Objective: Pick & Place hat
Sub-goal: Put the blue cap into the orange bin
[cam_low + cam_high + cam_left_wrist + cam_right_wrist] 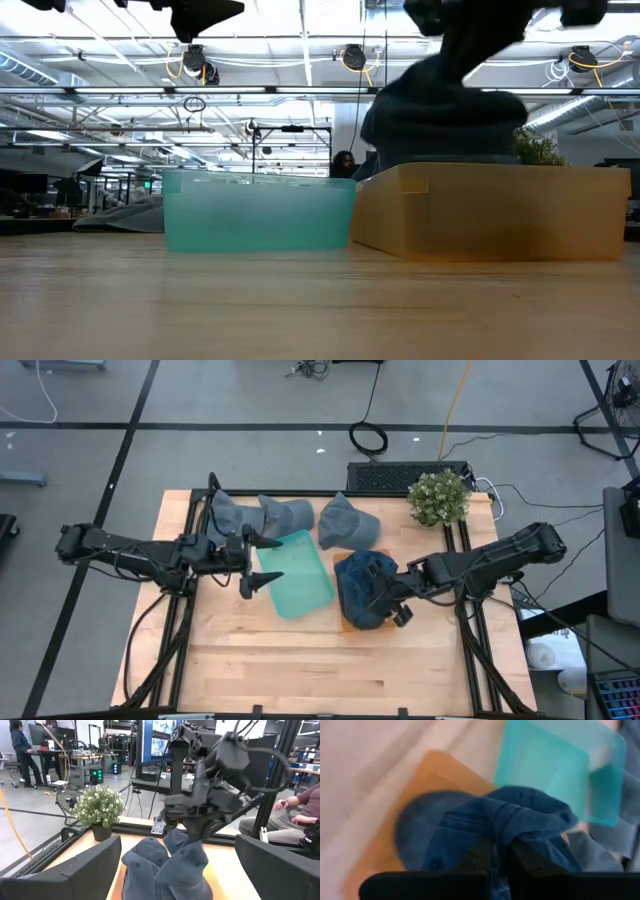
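Note:
A dark blue hat (362, 585) sits bunched over an orange box (495, 212), which stands right of a teal bin (300, 575). My right gripper (396, 598) reaches in from the table's right and is shut on this hat. My left gripper (262, 561) hovers open above the teal bin's left edge, pointing at the hat; its fingers (85, 870) frame the hat (165, 865) in the left wrist view. Three lighter blue-grey hats (285, 513) lie on the table behind the bin. My right gripper pinches a raised fold of the dark hat's cloth (502, 827) between its two fingers (482, 855), coming slanting down from the table's right. The hat (445, 115) bulges above the box's rim, below the gripper. Whether its underside rests inside the box I cannot tell.
A potted plant (438, 497) stands at the far right corner, and a keyboard (400, 476) lies behind the far edge. Bare wood stretches along the near half of the table (300, 660). A person (300, 815) sits beyond the table's right side.

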